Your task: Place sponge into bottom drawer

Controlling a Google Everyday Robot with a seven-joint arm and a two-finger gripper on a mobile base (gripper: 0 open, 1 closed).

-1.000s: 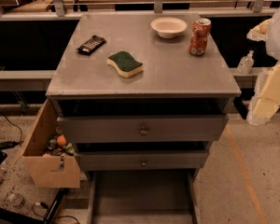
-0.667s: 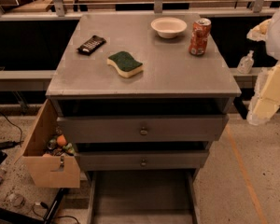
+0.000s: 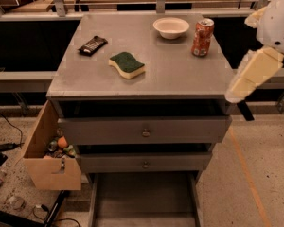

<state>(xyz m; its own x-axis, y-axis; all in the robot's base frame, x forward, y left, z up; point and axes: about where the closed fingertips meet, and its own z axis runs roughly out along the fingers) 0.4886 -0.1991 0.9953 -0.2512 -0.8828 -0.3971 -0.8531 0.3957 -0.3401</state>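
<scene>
Nothing readable here, tbh. Red can (image 3: 202,37) at the back right of the table (image 3: 180,74): some pale print on the side, but no brand or letters to make out. Black ridged bar (image 3: 92,45) at the back left: light flecks on top, no legible wording. Gripper (image 3: 243,103) off the table's right front corner, above the height of the table top: no label or number to read on it either.
</scene>
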